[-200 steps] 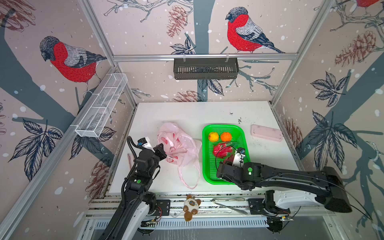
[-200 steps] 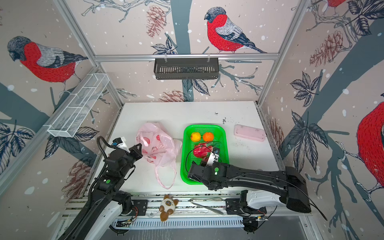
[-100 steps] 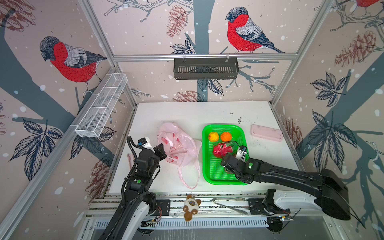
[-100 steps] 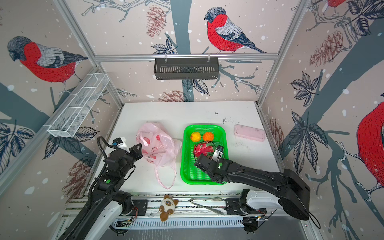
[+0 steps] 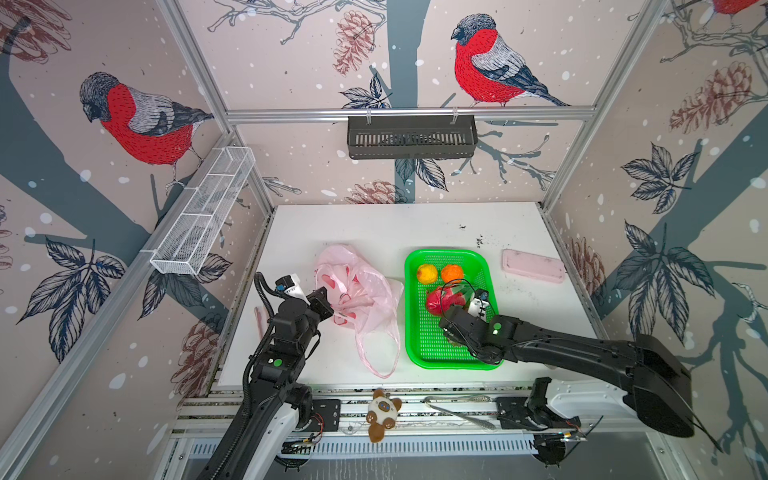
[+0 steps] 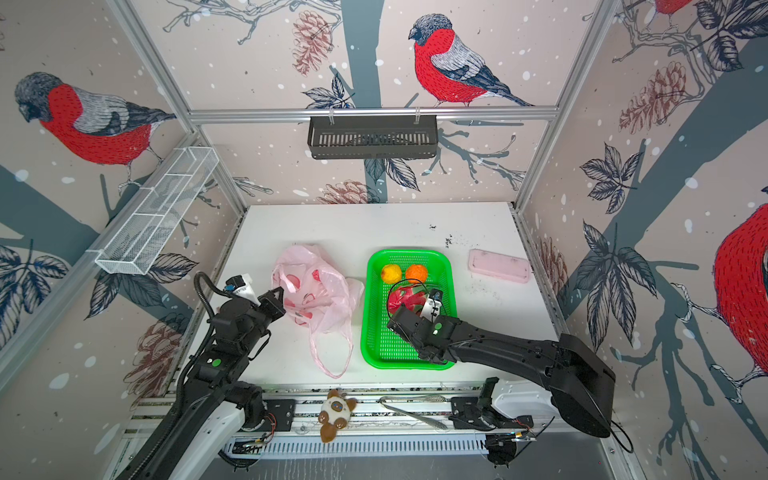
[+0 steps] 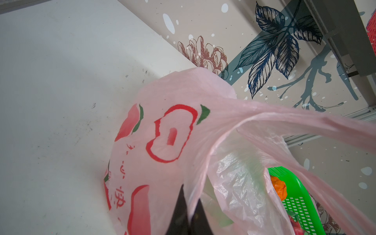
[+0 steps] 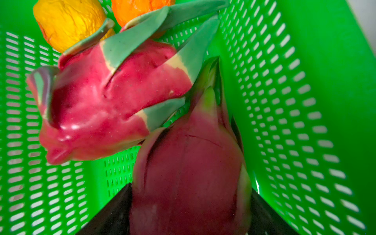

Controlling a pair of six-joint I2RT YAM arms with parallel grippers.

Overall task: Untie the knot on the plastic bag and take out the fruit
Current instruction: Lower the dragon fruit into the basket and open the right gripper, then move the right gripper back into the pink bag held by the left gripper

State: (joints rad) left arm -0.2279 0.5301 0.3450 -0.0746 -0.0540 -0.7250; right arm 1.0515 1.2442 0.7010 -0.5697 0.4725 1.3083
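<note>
Bright, even light, soft shadows; nearest dragon fruit (image 8: 189, 173) blurred in the right wrist view.

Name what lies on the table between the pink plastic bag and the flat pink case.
The green perforated tray lies between the plastic bag and the pink case; both top views show it.

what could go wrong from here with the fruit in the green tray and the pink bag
1. The magenta dragon fruit sits between the jaws of the right gripper, close against the other dragon fruit in the green perforated plastic tray. Pulling back might drag it along or knock its neighbour.
2. The left gripper is shut on the thin translucent pink plastic bag. A hard tug could tear the film or drag the bag sideways.
</note>
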